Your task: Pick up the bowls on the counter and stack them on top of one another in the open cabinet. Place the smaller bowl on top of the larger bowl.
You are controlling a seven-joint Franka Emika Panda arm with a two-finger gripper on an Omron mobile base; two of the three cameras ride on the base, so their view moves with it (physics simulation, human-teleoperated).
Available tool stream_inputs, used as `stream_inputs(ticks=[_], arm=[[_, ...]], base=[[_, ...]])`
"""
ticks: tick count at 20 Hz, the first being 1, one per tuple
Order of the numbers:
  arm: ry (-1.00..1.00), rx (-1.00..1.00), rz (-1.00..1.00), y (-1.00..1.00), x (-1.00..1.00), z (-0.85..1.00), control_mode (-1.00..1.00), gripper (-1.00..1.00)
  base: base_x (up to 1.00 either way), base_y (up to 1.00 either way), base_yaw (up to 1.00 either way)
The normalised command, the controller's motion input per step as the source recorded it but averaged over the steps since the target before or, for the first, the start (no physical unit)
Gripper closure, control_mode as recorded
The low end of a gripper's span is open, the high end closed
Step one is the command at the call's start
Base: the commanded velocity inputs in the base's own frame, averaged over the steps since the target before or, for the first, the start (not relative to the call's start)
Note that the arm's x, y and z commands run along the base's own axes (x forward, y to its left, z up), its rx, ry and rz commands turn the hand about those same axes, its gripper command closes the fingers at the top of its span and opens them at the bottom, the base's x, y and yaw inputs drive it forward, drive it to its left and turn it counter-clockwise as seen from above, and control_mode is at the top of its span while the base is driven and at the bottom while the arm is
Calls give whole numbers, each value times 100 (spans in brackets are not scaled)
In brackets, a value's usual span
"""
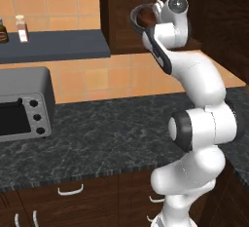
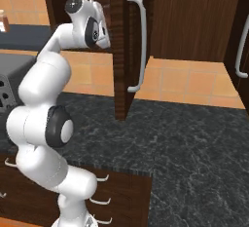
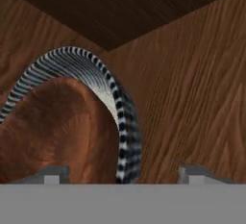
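**Stock check: one bowl in the cabinet, hand at the recess**

Item 1, the larger bowl (image 3: 103, 76). In your hand view its dark-and-pale ribbed rim arcs across the left, close to the camera, with brown wood behind and above it. Location: inside the open cabinet (image 3: 192, 88).

Item 2, the larger bowl's inside. Reddish-brown, it sits within the arc of the ribbed rim. Whether the bowl sits level cannot be told from this close.

Item 3, the gripper (image 3: 122, 172). Two fingertips show at the bottom of your hand view, well apart. The left tip lies over the bowl's image and the right tip over bare wood. The larger bowl's ribbed rim and wall are seen between them; whether the left tip touches the bowl cannot be told. Judged open and empty.

Item 4, the counter (image 1: 107, 133). No bowl is seen on it in either base view. A toaster oven (image 1: 22, 106) stands at its left end.

Progress: judged partway; release check, retreat and the smaller bowl remain.

Clearances: the arm reaches high into the recess. The cabinet's door (image 2: 124, 50) with its white handle stands just beside the hand in the right base view. Wooden walls close in around the bowl. Your open room lies back toward the base, over the counter.
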Motion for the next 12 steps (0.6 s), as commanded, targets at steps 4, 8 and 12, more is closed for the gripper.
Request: stream_inputs(ticks=[4,8,12], arm=[[-32,0,-2,0,-100,-54,-100,-100],[-27,0,0,0,-100,-97,-100,-100],[-24,-3,0,7,-100,-100,-100,-100]], base=[[0,0,0],[0,0,0],[0,0,0]])
